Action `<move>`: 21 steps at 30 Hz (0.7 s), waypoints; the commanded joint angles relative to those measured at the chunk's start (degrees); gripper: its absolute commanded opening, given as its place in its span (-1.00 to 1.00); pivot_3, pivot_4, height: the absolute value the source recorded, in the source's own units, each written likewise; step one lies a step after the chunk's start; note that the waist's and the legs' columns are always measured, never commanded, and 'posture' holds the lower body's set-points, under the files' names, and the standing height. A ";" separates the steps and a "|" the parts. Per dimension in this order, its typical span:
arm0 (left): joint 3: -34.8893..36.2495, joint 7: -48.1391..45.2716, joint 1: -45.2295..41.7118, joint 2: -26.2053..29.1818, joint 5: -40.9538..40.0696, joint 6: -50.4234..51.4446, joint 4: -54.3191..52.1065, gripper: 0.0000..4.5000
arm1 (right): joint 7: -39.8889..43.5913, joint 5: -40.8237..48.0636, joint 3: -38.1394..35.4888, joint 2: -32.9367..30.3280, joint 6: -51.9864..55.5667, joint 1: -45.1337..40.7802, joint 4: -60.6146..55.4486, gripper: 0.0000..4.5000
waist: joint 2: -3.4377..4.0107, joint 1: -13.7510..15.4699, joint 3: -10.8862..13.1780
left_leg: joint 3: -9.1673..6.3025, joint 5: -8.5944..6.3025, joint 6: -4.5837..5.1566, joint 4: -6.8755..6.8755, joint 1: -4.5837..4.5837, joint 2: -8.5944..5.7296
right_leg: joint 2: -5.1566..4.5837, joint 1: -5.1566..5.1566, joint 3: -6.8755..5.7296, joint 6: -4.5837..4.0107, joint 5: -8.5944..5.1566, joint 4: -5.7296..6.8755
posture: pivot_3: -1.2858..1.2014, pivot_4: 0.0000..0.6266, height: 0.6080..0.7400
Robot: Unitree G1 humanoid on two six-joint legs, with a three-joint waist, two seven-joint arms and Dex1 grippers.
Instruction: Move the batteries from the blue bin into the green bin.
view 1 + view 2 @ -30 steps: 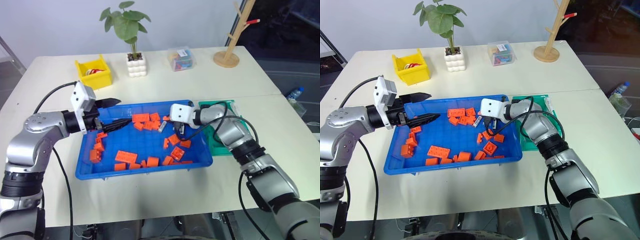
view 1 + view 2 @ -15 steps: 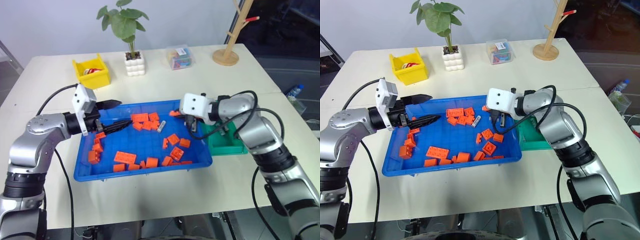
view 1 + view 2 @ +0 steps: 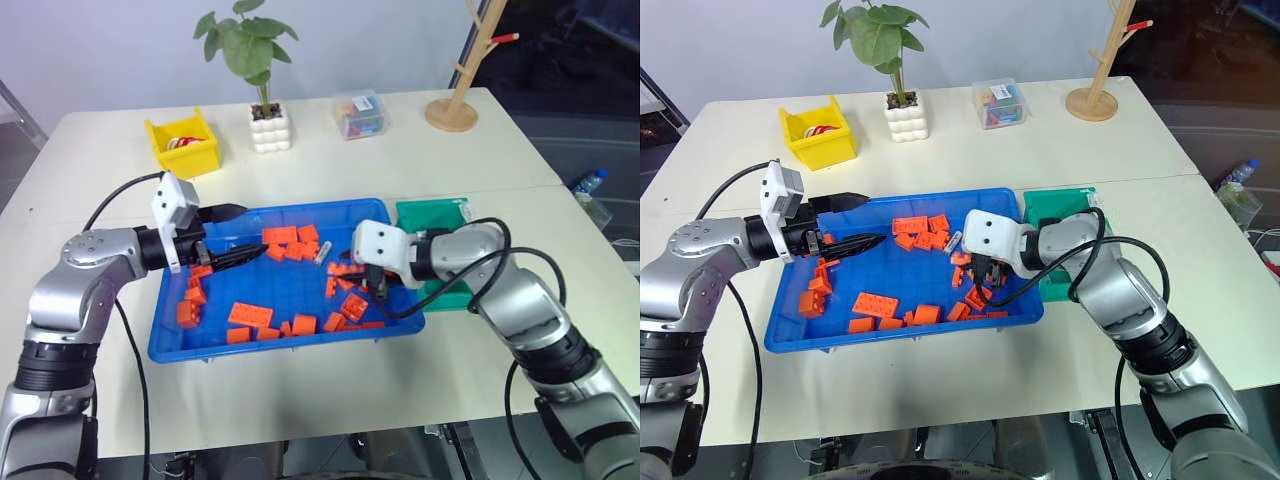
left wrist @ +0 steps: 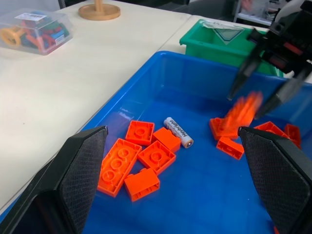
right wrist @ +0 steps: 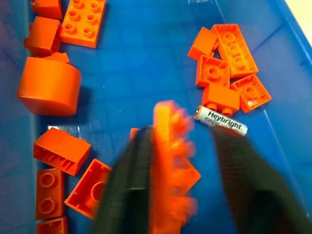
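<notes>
Orange bricks (image 3: 250,314) litter the blue bin (image 3: 170,340), nearest the robot. Above its right half, the right gripper (image 5: 183,161) hangs with fingers apart, a blurred orange brick (image 5: 170,146) between them. One battery (image 4: 178,132) lies toward the bin's far wall. The left gripper (image 3: 232,235) stands parted, empty. Beyond, the green bin (image 3: 432,213).

A big cream counter (image 3: 330,150) is seen, made of two tops joined by a seam at 3 o'clock. A pale wall (image 3: 120,50) is seen behind, at 12 o'clock.
</notes>
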 commanded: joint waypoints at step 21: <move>-0.89 -4.90 2.43 4.77 3.25 -4.02 -3.16 1.00 | -8.50 2.36 0.96 12.33 0.40 -11.46 25.61 0.98 | 0.04 -0.43 0.02 | 0.04 -0.03 0.05 -0.10 -0.07 0.06 | 0.05 -0.08 -0.01 -0.08 0.09 -0.17 | 0.03 -0.52 1.00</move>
